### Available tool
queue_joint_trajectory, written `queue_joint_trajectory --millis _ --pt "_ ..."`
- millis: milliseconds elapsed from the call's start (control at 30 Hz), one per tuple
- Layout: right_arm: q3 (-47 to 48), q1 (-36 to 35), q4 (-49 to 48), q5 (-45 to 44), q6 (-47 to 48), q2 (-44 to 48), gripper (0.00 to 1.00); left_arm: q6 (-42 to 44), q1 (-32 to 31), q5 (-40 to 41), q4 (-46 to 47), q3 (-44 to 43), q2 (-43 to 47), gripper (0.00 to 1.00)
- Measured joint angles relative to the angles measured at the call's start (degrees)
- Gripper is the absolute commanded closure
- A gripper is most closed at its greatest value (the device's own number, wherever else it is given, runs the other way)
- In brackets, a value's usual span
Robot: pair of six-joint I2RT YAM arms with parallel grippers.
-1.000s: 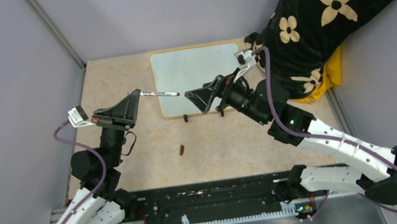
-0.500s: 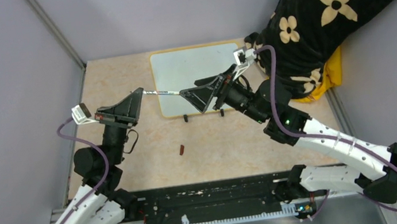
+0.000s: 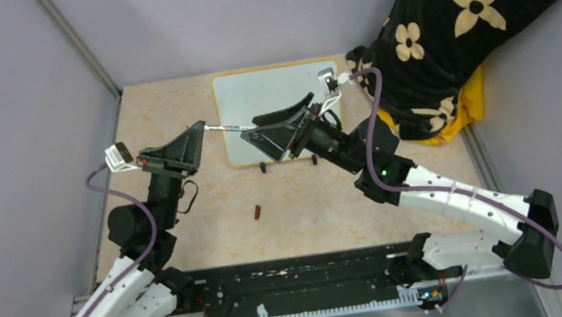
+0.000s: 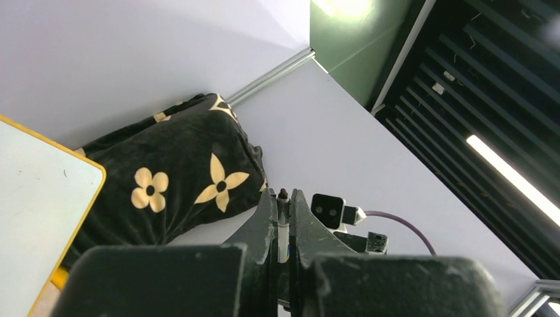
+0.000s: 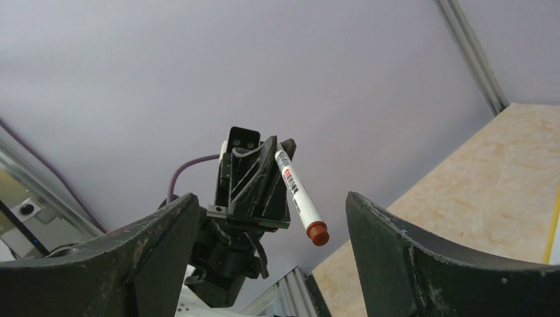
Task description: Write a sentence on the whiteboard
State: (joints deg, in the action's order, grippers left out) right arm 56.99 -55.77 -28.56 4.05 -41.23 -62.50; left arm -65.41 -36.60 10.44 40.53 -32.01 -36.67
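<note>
Beige table (image 3: 164,108), blank board (image 3: 269,94) at its far edge; marker (image 3: 223,128) bridging the two arms.
Top view: left gripper (image 3: 193,140) pinches the marker, long axis running rightward across the board's left edge; right gripper (image 3: 250,127), nearer the board, stands spread about the free end. Left wrist: marker seen end-on, clamped tight; board off to the left. Right wrist: marker's red end points in between the wide fingers (image 5: 409,257), touching neither; closing there looks like the next move.
</note>
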Motion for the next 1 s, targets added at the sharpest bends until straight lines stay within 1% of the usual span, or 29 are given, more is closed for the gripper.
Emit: queue_joint_trajectory --millis 200,300,567,800,1000 --pt "0.0 0.0 -4.1 0.7 -3.0 -3.0 0.32 -2.1 0.0 0.0 1.5 0.0 -0.4 1.0" --pt "0.0 0.0 -5.7 1.3 -4.0 -4.4 0.4 -2.8 0.0 0.0 2.0 0.0 -0.5 1.0" --pt "0.9 0.0 -6.6 3.0 -5.6 -6.7 0.55 -4.0 0.0 0.0 2.1 0.0 -1.0 1.0" --pt "1.2 -0.1 -7.0 3.6 -5.5 -6.9 0.61 -4.3 0.0 -0.6 2.1 0.0 -1.3 1.0" --pt "1.2 -0.1 -7.0 3.6 -5.4 -7.1 0.74 -4.5 0.0 -1.0 2.0 0.0 -1.3 1.0"
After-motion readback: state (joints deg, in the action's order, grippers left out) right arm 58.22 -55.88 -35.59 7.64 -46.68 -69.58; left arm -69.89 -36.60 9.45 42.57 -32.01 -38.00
